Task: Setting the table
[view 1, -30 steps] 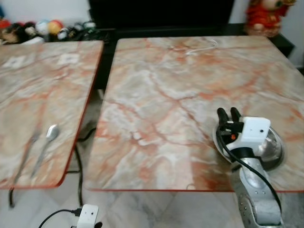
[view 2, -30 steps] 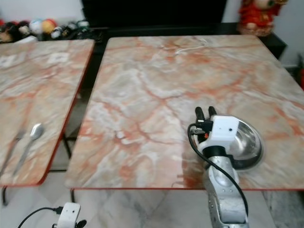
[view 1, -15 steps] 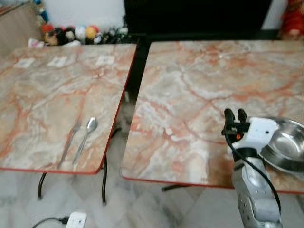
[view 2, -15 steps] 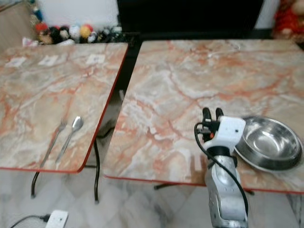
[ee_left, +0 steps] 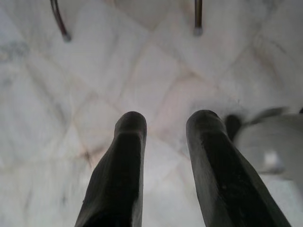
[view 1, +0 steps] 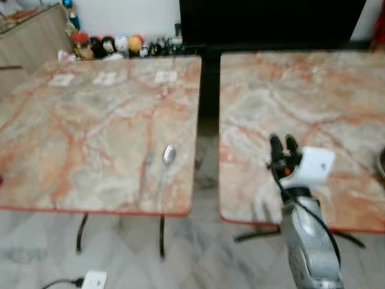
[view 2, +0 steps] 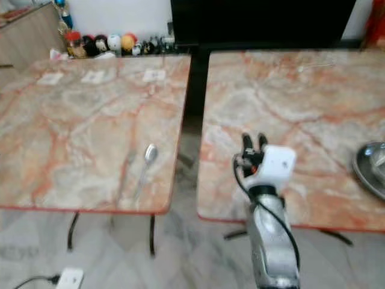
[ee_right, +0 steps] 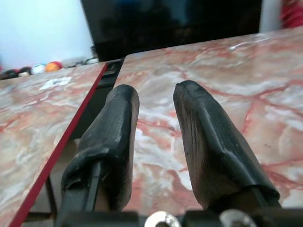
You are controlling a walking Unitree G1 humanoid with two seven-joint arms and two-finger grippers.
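Left eye view looks down on two marble-patterned worktops with a gap between them. On the left worktop (view 1: 90, 132), near its front right corner, a spoon (view 1: 166, 164) and a fork (view 1: 145, 174) lie side by side, handles toward the robot, the fork on the left and blurred. A steel bowl (view 2: 372, 168) sits on the right worktop, at the right edge of the picture, well apart from the cutlery.

The right gripper (view 1: 283, 144) is raised over the front of the right worktop, near its left edge. In the right wrist view its fingers (ee_right: 118, 127) stand slightly apart with nothing between them. The left gripper (ee_left: 163, 137) hangs low over the tiled floor (ee_left: 71, 94), its fingers (ee_left: 128, 142) also parted and empty, with table legs ahead of it.

Judging from the layout, the cutlery is what needs fetching to join the bowl. Spoon and fork look like thin, stiff, light metal, smooth and likely to slip on the glossy top. They lie flat, so the fingers have little to get under. The likely best hold is across the narrow handle near its middle, fingers straddling it from above. The two pieces lie close together, so closing on one may nudge the other. The bowl looks light and rigid, best pinched at its rim.
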